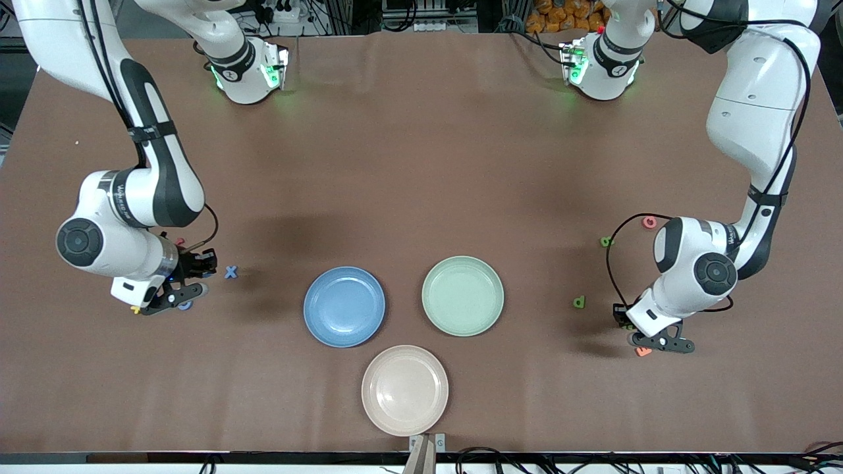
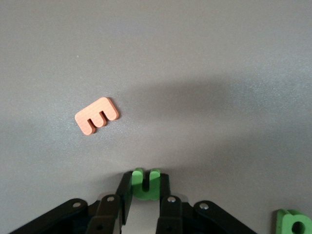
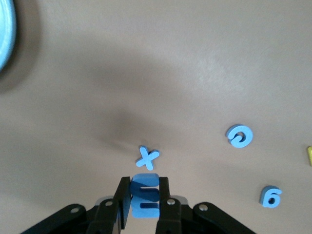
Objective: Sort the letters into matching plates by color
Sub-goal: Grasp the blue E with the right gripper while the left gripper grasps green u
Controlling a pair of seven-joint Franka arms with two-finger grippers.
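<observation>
The right gripper [image 3: 144, 197] is clamped on a blue letter [image 3: 145, 195], held on edge between its fingers, lifted clear of the table toward the right arm's end, well apart from the blue plate [image 1: 344, 306]. Just beside it a blue X [image 3: 147, 158] lies flat on the table, with two more blue letters, a round one [image 3: 240, 136] and a 6 shape [image 3: 270, 197], near it; all three lie farther from the blue plate than they should end up. The left gripper [image 2: 146, 195] is likewise closed on a green letter [image 2: 146, 184], low over the table toward the left arm's end, with an orange E [image 2: 96, 115] lying just beside it and another green letter [image 2: 293, 223] near. The green plate [image 1: 463, 295] sits beside the blue plate, toward the left arm's end, and a beige-pink plate [image 1: 404, 390] lies nearer to the front camera than the blue plate; all three plates hold nothing. The step in hand looks like the first pick by each arm, both grasps made. Next, the left arm should lift clear, and each arm should carry its letter over the plate of its own colour, and release there without the two arms crowding each other above the adjacent plates.
</observation>
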